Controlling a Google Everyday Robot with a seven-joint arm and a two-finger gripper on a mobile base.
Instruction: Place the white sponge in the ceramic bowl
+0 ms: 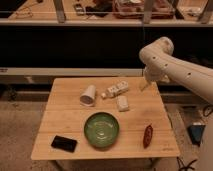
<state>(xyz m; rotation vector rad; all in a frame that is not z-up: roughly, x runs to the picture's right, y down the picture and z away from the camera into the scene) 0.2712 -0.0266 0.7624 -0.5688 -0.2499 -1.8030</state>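
Note:
The white sponge (122, 103) is a small off-white block lying on the wooden table (60, 120), just right of centre. The ceramic bowl (101, 129) is round, glossy green with rings inside, and stands in front of the sponge near the table's front. My gripper (145, 85) hangs from the white arm above the table's back right corner, behind and to the right of the sponge, and is apart from it.
A white cup (88, 95) lies on its side at the back left of the sponge. A white labelled bottle (116, 90) lies behind the sponge. A black phone-like slab (64, 143) is at the front left. A dark red object (148, 135) lies front right.

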